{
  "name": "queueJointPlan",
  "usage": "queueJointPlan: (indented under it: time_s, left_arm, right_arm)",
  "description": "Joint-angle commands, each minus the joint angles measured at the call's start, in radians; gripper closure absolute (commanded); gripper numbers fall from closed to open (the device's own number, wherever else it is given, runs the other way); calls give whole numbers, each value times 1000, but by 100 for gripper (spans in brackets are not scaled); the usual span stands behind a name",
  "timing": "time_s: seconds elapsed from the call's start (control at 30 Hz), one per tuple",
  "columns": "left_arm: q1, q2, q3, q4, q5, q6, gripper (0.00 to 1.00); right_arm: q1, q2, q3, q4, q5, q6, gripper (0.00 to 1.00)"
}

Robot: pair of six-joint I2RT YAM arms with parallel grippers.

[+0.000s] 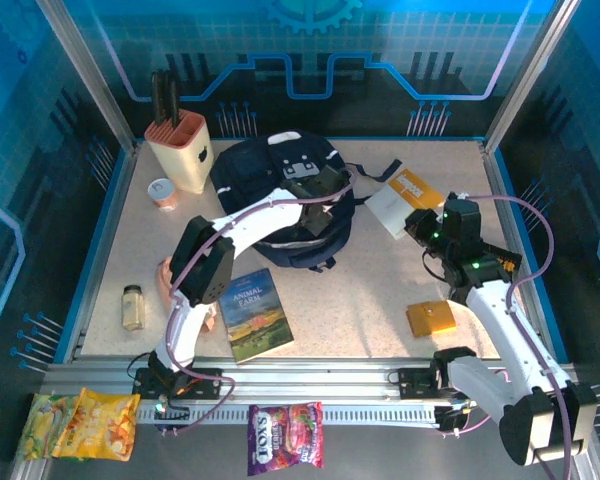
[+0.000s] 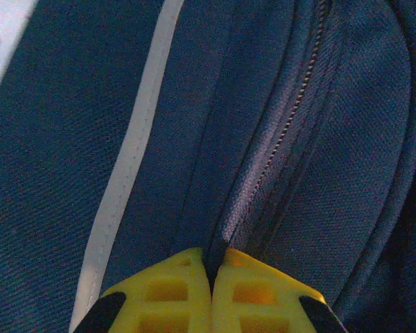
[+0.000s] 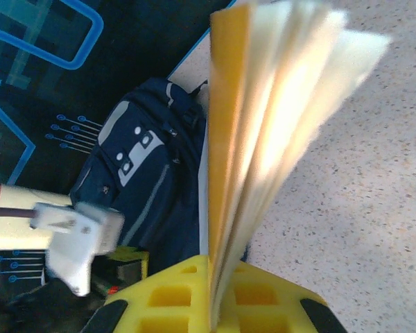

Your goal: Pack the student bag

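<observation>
The student bag [image 1: 270,180], dark navy with a pale stripe, lies at the back middle of the table. My left gripper [image 1: 323,186] is down on its top. In the left wrist view the yellow jaws of that gripper [image 2: 212,258] are shut on a fold of the student bag [image 2: 69,139] beside the zipper [image 2: 291,118]. My right gripper [image 1: 421,222] is shut on an orange and white book [image 1: 405,193], held off the table to the right of the bag. In the right wrist view the book [image 3: 277,104] fans open above the gripper [image 3: 220,277], with the student bag [image 3: 142,180] behind it.
A knife block [image 1: 180,150] and a small tub [image 1: 161,192] stand at the back left. An Animal Farm book [image 1: 257,313], a small jar [image 1: 132,306] and an orange box [image 1: 431,318] lie near the front. Snack packets [image 1: 80,425] [image 1: 285,436] rest beyond the front rail.
</observation>
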Motion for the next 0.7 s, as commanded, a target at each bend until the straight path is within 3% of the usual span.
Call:
queueJointPlan:
  time_s: [0.0, 0.13, 0.4, 0.67]
  left_arm:
    - [10, -155, 2, 95, -36, -51, 100]
    - [9, -237, -33, 204, -29, -77, 100]
    - [10, -307, -48, 330, 53, -108, 100]
    - [9, -342, -28, 352, 188, -164, 100]
  right_arm:
    - [-16, -36, 13, -95, 44, -2, 100]
    - [-18, -71, -31, -70, -22, 53, 100]
    - [16, -45, -123, 190, -246, 207, 100]
    - [171, 156, -111, 453, -195, 291, 100]
